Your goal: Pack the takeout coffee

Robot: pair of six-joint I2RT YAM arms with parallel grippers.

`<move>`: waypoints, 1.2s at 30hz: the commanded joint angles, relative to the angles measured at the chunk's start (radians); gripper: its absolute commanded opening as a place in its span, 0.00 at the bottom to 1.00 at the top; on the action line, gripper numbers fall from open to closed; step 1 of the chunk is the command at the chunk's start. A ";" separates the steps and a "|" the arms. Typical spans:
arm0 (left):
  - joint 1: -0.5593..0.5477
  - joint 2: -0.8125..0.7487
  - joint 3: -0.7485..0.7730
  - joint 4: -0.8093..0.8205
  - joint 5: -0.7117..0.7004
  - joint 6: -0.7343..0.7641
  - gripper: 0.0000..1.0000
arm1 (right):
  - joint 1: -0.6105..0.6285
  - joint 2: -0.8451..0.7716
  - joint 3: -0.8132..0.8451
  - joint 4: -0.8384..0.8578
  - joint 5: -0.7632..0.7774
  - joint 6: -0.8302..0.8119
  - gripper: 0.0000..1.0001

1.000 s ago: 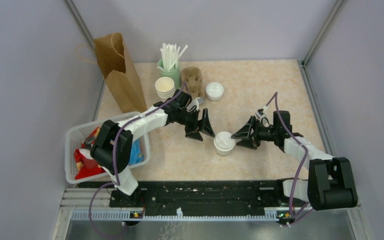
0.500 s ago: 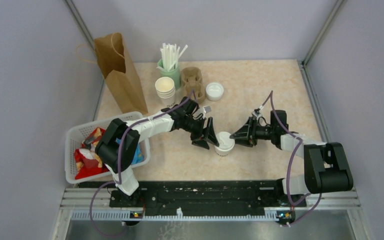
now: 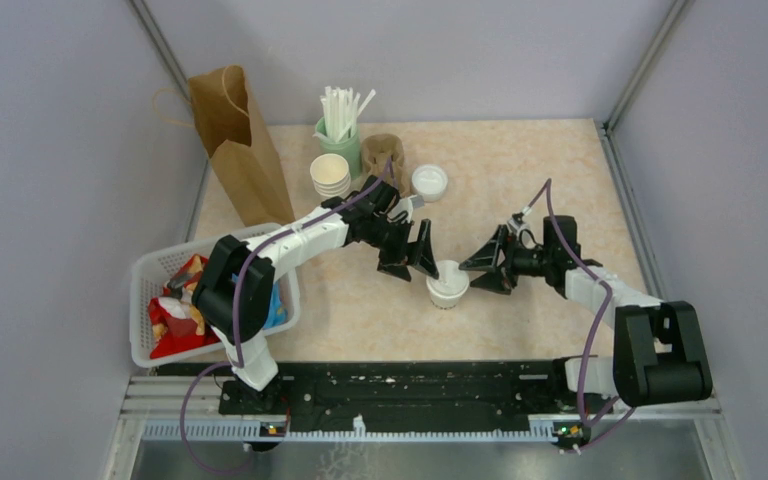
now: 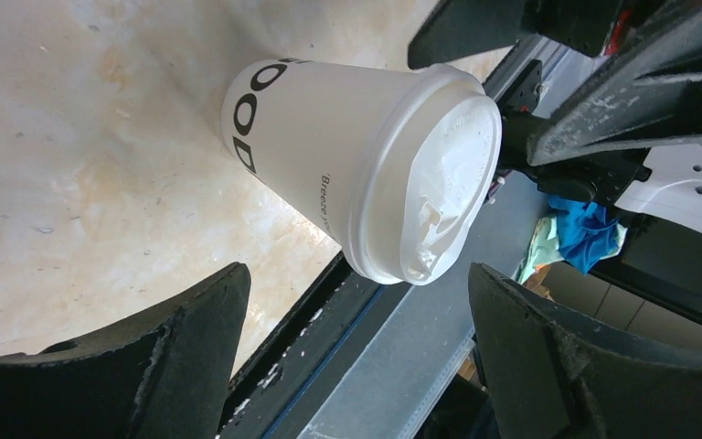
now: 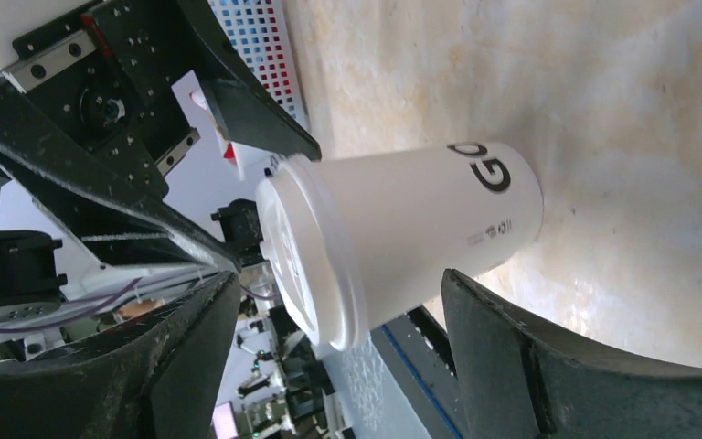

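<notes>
Beige marbled tabletop (image 3: 520,180) bears a cream cup (image 4: 329,146) (dark lettering, white lid (image 4: 448,174)).

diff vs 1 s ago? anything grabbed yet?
The left tool moved in on the takeout coffee from its left and now sits beside the lid. The right tool crept slightly closer from the other side. Both are open; nothing has been taken hold of. The cup, paper bag, basket, cup stack and straws stayed put.
</notes>
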 commanded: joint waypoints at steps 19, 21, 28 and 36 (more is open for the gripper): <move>-0.023 0.000 -0.043 0.003 -0.047 -0.016 0.84 | 0.019 0.023 0.036 -0.074 0.034 -0.046 0.62; -0.023 -0.017 -0.002 -0.012 -0.035 -0.020 0.90 | 0.027 -0.020 0.128 -0.287 0.112 -0.178 0.75; -0.020 -0.166 0.097 -0.105 -0.207 0.005 0.98 | 0.193 -0.088 0.477 -0.793 0.571 -0.399 0.98; -0.016 -0.563 -0.107 0.003 -0.543 -0.023 0.98 | 0.617 0.093 0.813 -1.086 1.085 -0.414 0.99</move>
